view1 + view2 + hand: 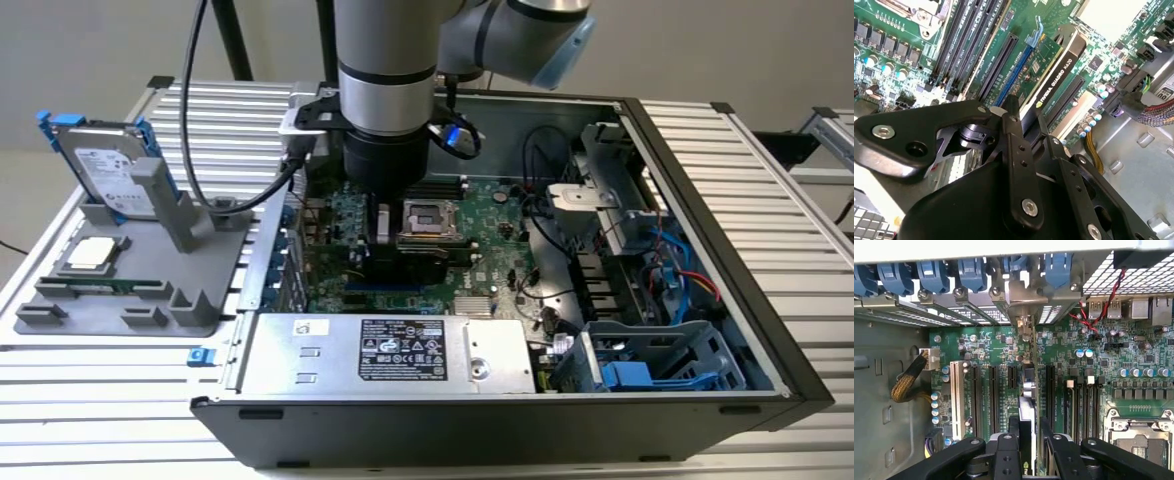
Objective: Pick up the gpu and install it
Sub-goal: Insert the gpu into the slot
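Pinching the gpu (1056,75) by its upper edge, the fingers (1010,452) hold a thin, stiff, fragile card edge-on over the motherboard (994,347) at centre frame.

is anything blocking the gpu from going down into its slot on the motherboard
Nothing visible blocks it. The claw grips the gpu on edge, in line with a slot, bracket end at the rear openings. How deep it sits cannot be told.

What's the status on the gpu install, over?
Gripper shut on the gpu, down inside the case. Card standing edge-on over the motherboard slots. Nothing seen blocking.
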`<state>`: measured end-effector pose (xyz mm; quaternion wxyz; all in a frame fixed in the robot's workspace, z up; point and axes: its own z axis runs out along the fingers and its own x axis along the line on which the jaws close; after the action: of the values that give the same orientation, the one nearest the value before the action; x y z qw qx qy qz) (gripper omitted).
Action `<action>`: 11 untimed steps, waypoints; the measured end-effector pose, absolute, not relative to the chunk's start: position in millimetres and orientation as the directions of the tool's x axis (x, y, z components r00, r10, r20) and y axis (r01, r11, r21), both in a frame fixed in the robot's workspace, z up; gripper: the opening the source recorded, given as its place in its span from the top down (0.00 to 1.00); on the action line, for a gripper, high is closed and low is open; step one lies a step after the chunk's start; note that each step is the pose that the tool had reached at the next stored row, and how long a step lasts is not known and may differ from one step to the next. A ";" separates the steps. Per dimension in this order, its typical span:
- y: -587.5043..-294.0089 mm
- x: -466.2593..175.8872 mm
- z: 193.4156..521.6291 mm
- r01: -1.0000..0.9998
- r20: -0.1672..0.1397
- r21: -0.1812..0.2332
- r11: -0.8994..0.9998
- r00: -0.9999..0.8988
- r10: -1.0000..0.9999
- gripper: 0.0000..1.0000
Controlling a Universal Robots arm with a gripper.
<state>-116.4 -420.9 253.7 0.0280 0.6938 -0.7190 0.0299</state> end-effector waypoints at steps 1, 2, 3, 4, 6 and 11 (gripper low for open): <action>-421.0 -116.5 253.7 -0.999 0.082 -0.004 0.036 -0.036 -0.996 1.00; -421.0 -116.6 253.2 -0.999 0.082 -0.004 0.036 -0.036 -0.996 1.00; -421.0 -116.6 252.8 -0.999 0.082 -0.004 0.036 -0.036 -0.996 1.00; -421.0 -116.7 252.5 -0.999 0.082 -0.004 0.036 -0.036 -0.996 1.00; -421.0 -116.6 252.3 -0.999 0.082 -0.004 0.036 -0.036 -0.996 1.00; -421.4 -116.6 251.9 -0.999 0.081 -0.004 0.036 -0.036 -0.996 1.00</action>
<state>-116.6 -421.4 251.9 0.0276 0.6938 -0.7191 0.0295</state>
